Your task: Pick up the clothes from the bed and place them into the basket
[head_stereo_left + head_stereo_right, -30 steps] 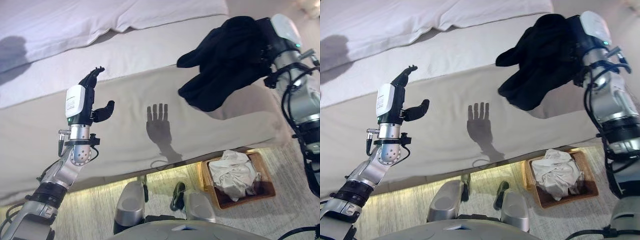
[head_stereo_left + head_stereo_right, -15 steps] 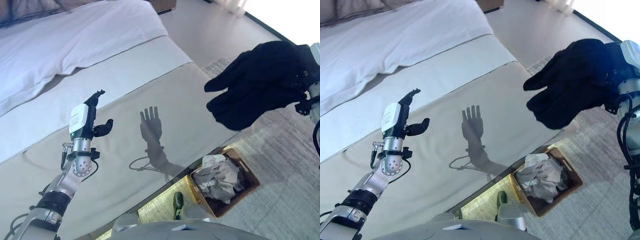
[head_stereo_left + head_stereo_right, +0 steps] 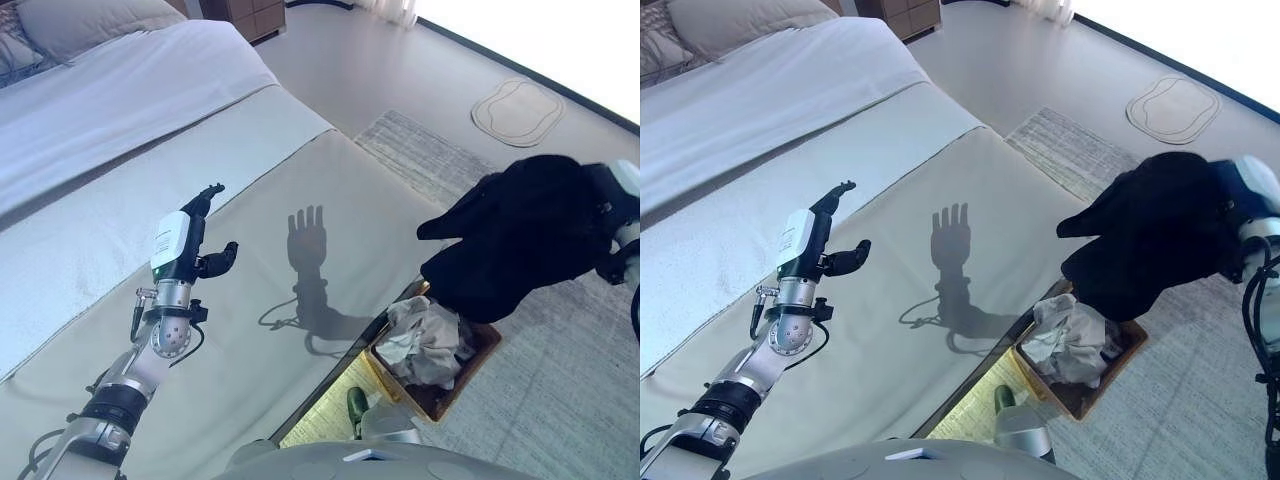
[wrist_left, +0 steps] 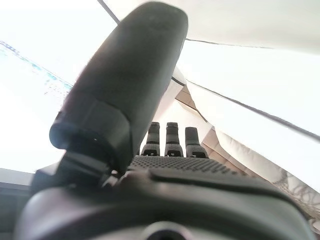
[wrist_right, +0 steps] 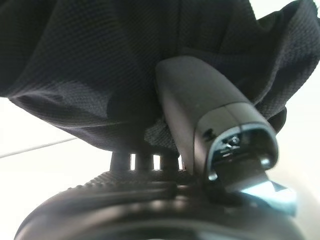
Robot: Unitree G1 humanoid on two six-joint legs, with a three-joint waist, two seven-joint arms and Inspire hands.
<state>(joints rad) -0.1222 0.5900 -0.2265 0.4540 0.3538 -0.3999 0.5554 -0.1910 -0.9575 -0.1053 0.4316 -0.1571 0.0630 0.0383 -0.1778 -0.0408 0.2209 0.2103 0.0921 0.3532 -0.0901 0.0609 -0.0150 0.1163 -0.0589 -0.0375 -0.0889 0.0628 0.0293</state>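
The right hand [image 5: 200,165] is closed on a black piece of clothing [image 3: 525,235]. Its wrist view shows the thumb pressed up into the dark cloth and the fingers going in under it. The views from the head do not show this, because there the cloth hangs over the hand and hides almost all of it. Only a bit of the pale wrist sticks out on the far right. The black clothing is up in the air, off the bed [image 3: 300,170], and it hangs just above the far end of the basket [image 3: 470,365].

The left hand [image 3: 195,240] is held up over the bed with nothing in it. Its fingers are straight and apart from the thumb. Its own wrist view shows the big thumb close up, a row of straight fingers past it, and pale bedding behind them. The head views show more: the hand makes a dark shadow [image 3: 308,235] on the tan bed cover.

Further up the bed there is a white sheet [image 3: 760,100] and a pillow [image 3: 735,20] at the top corner.

The basket is brown and sits on the floor right beside the bed's edge. There is a crumpled white piece of clothing [image 3: 1068,340] in it, filling most of it. The hanging black clothing blocks the view of the basket's far rim. A grey striped rug [image 3: 570,400] lies under the basket, and a small pale mat [image 3: 518,110] lies far off on the floor
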